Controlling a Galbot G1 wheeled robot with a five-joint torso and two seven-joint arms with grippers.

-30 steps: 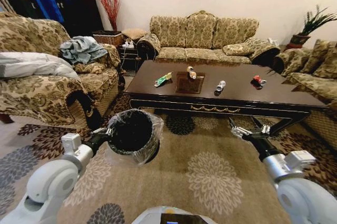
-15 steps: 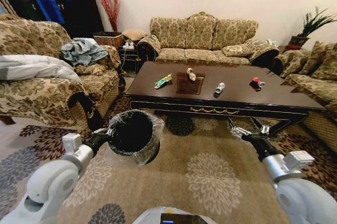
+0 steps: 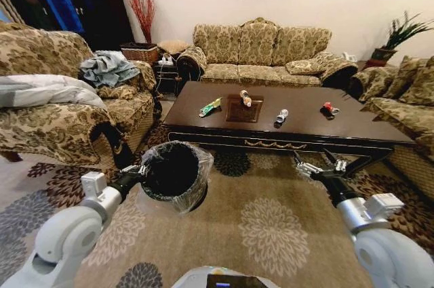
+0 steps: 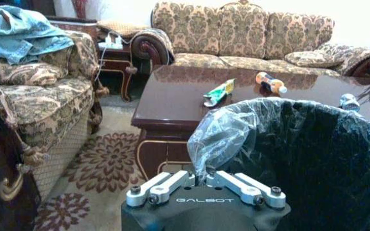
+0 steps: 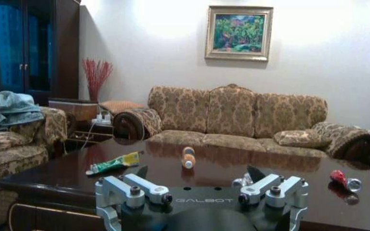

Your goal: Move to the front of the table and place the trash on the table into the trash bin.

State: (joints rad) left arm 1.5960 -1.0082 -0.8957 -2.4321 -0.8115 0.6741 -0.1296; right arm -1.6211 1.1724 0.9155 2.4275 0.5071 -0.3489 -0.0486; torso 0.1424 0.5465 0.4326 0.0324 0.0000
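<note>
Since a second ago the head camera has shifted and the table (image 3: pixel 285 115) sits slightly farther off; its four pieces of trash lie as before. On that glossy dark brown top, from its left end: one green-yellow wrapper (image 3: pixel 210 106), one tan bottle (image 3: pixel 245 98) on the square inlay, one silver can (image 3: pixel 282 116), one red can (image 3: pixel 329 108). Short of the table's front left corner, the left gripper (image 4: pixel 205 182) pinches the round black trash bin (image 3: pixel 171 173) by its crinkly clear liner. The right gripper (image 3: pixel 321 167) hovers open before the table's front edge. Patterned sofas (image 3: pixel 261 47) flank the table.
</note>
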